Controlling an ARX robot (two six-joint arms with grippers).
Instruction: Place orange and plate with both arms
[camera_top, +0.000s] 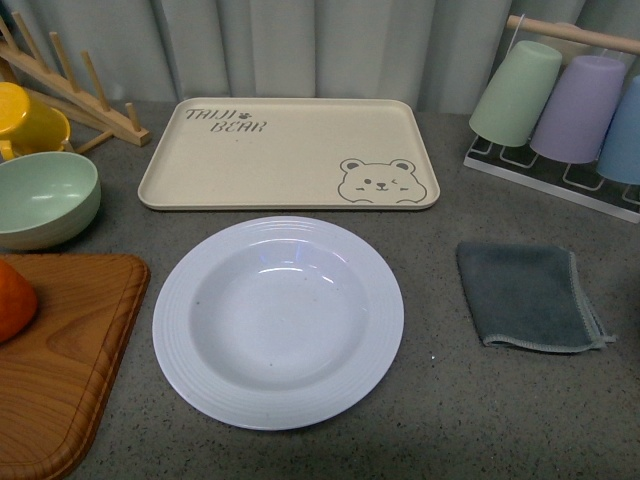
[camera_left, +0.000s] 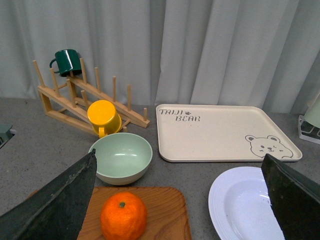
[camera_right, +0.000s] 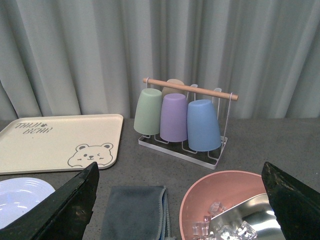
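Front view, white ridged plate centred on the grey table, just before the beige bear tray, orange on the wooden board at far left, left gripper spread wide, empty, right gripper spread wide, empty

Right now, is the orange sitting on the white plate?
No, the orange sits on the wooden board, beside the empty plate.

Left tool, right tool, black wedge-shaped fingers, matte, faintly speckled
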